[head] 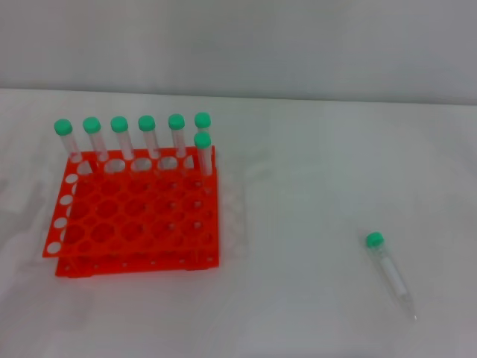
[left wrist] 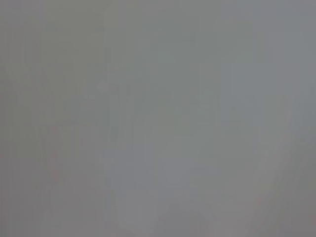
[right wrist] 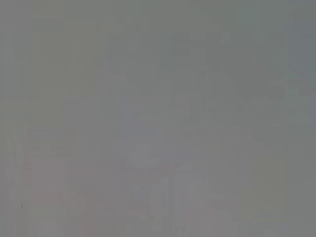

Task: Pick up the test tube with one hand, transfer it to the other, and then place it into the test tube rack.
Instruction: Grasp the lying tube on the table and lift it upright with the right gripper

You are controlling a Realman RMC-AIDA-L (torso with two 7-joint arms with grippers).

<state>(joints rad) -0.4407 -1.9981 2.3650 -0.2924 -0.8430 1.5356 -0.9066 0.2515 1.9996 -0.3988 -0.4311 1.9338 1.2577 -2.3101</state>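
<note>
Head view carries all the detail: white tabletop (head: 313,194), the test tube rack (head: 134,220) on the robot's left side, orange-red, two tiers, grid of round holes. Seven capped tubes (head: 147,138) stand upright in the rack, six along its far row and one just in front of the far-right corner tube, all with green caps. The test tube (head: 389,272) lies flat on the tabletop well apart from the rack, on the robot's right, green cap toward the far side, pointed tip toward the near edge, nothing touching it. Neither arm shows in the head view. Left wrist view and right wrist view each give only a flat grey field, nothing to make out. Neither end effector is in sight in any view, so opening and hold cannot be told. No readable writing or labels anywhere.
</note>
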